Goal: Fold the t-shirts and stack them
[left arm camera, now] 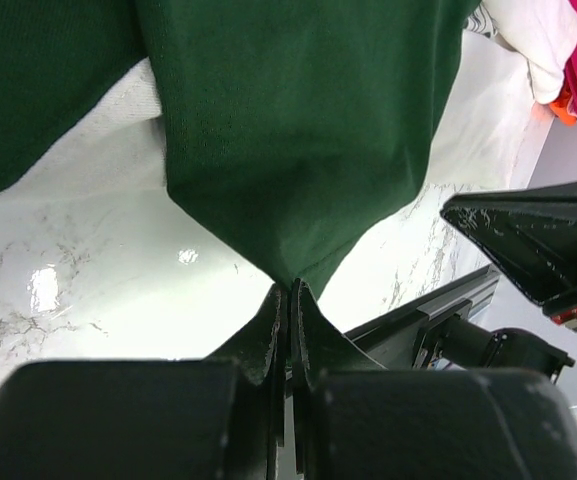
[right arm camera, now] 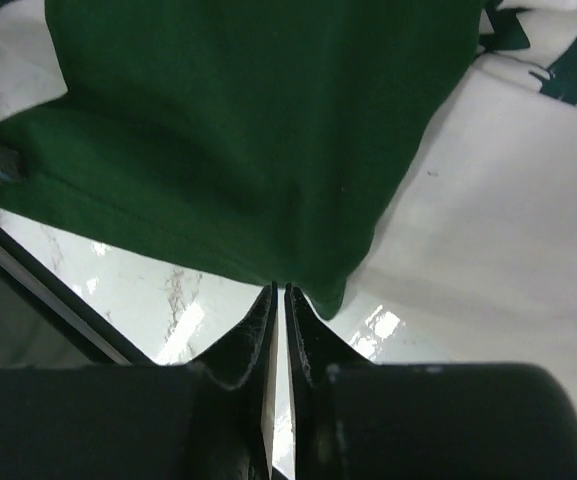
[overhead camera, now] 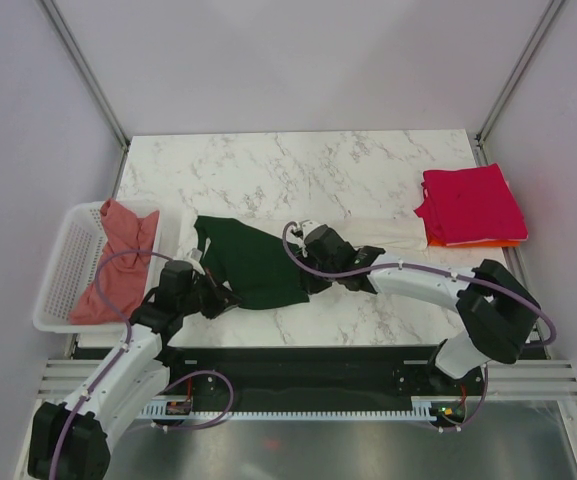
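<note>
- The cream t-shirt [overhead camera: 388, 232] lies spread across the middle of the marble bench [overhead camera: 298, 170], its dark green part [overhead camera: 258, 265] toward the lower left of the top view.
- The left end effector [left arm camera: 288, 290] is pressed together, pinching a pointed corner of the green cloth at that part's lower left edge.
- The right end effector [right arm camera: 279, 288] has its jaws nearly together on the green hem, at the lower right edge of the green part.
- The magenta t-shirt [overhead camera: 473, 200] lies folded at the right edge of the bench, on top of the orange t-shirt [overhead camera: 478, 242], of which only a strip shows.
- The salmon-pink t-shirt [overhead camera: 118, 260] lies crumpled in the white basket [overhead camera: 58, 285] at the left edge, reaching up to its far rim.
</note>
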Available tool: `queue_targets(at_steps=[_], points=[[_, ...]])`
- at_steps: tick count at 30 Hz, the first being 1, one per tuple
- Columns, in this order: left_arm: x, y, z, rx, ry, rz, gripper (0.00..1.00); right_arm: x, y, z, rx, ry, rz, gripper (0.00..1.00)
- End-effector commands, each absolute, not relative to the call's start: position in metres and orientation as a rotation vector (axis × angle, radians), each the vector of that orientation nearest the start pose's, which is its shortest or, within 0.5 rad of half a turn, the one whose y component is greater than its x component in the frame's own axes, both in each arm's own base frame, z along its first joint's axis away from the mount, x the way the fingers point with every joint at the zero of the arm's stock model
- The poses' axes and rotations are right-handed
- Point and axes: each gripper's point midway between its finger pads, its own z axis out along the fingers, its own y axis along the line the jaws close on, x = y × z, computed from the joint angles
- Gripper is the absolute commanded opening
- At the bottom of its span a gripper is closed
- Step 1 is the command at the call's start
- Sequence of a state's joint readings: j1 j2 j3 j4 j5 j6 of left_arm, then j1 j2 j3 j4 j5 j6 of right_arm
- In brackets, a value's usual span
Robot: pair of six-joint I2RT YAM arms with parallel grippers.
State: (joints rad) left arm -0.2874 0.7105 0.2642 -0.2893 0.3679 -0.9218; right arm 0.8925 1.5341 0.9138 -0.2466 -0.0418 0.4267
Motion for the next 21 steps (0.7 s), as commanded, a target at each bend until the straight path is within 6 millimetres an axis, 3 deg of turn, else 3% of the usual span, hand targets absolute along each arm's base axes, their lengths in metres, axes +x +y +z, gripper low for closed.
queue_targets(at_steps=[1,10,21], points=[[0.185,-0.155,0.07,-0.593,2.373,-1.033,0.02,0.232,0.341,0.09,-0.584,2.391,0.826,0.13],[0.186,-0.16,0.081,-0.58,2.344,-1.077,0.02,0.25,0.353,0.045,-0.561,2.488,0.876,0.07],[0.198,-0.167,0.104,-0.539,2.286,-1.129,0.02,0.251,0.351,0.03,-0.526,2.575,0.823,0.06]])
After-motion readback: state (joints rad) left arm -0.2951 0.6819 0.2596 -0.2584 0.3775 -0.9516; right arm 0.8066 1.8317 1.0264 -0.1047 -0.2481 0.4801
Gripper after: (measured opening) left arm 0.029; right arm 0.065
